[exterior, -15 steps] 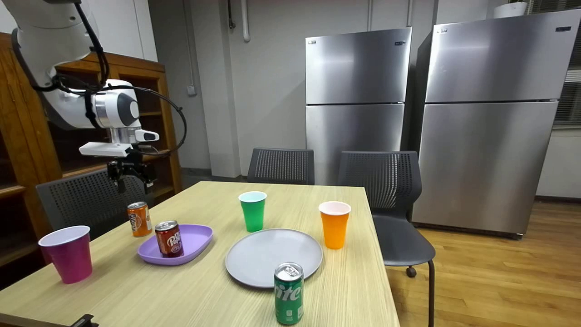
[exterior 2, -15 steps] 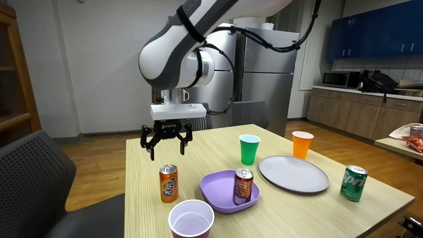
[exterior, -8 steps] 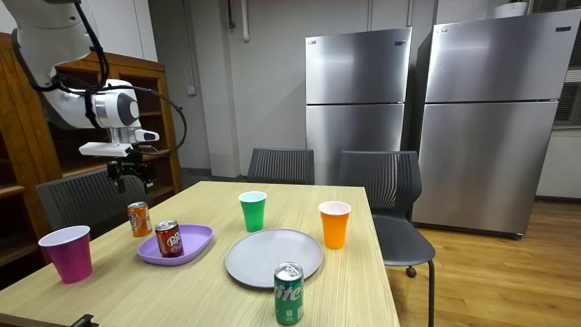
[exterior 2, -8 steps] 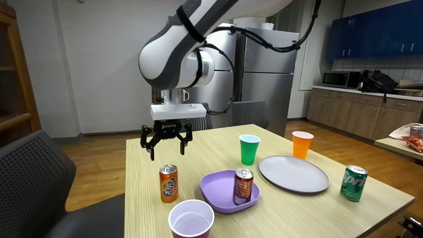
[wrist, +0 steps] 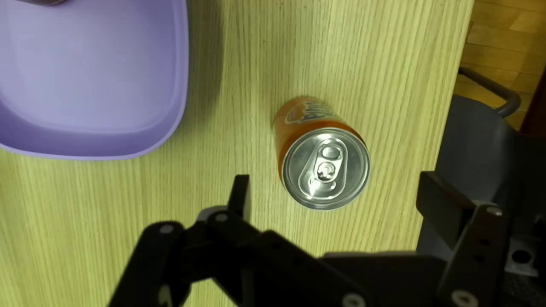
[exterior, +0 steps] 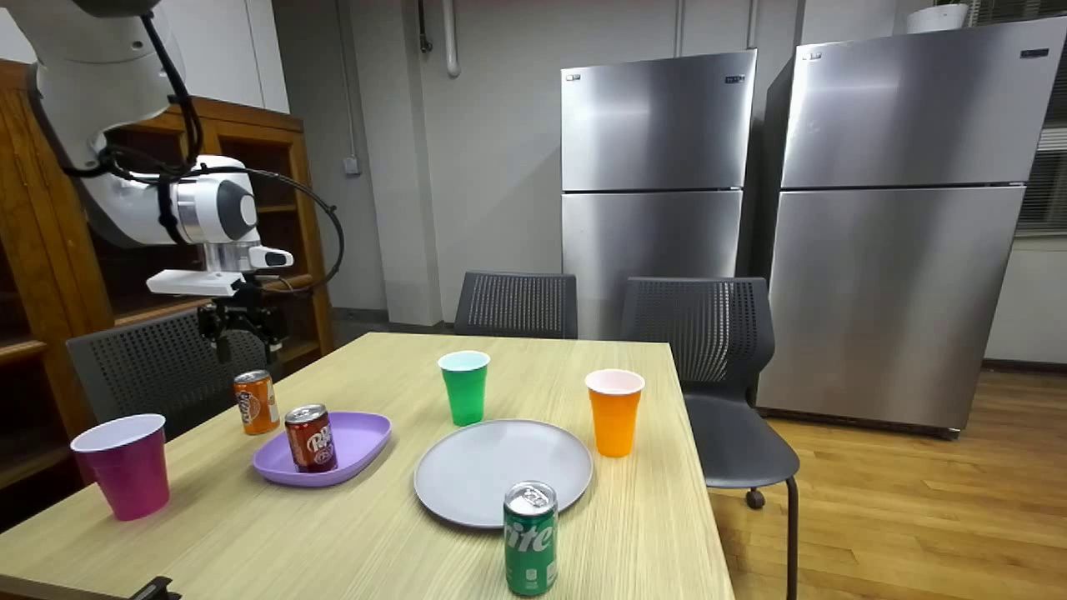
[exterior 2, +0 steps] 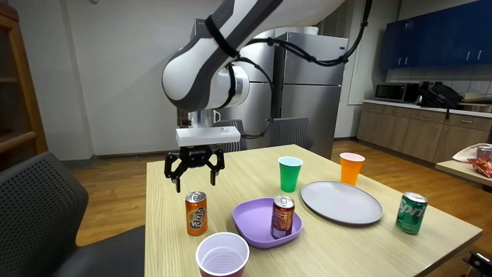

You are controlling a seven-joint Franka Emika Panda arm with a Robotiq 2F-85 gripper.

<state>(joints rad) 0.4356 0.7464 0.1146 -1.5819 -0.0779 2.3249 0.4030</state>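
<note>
My gripper (exterior 2: 195, 184) hangs with its fingers spread wide and nothing between them, just above an orange Fanta can (exterior 2: 196, 215). Seen from the wrist, the upright can (wrist: 326, 170) has its silver lid in the span between the two fingertips, touching neither. Beside it on the table lies a purple dish (wrist: 94, 64). A dark red Dr Pepper can (exterior: 311, 439) stands upright in that dish, mostly cut off in the wrist view. A magenta cup (exterior: 127, 471) with a white inside stands close to both; its base is out of frame in an exterior view.
A grey plate (exterior 2: 342, 202) lies further along the table, with a green cup (exterior 2: 290, 175), an orange cup (exterior 2: 350, 169) and a Sprite can (exterior 2: 411, 213) around it. A dark chair (exterior 2: 42, 215) stands against the table edge near the Fanta can.
Over the last half second my gripper has come down slightly toward the Fanta can, with its fingers still apart. The objects on the table have not moved.
</note>
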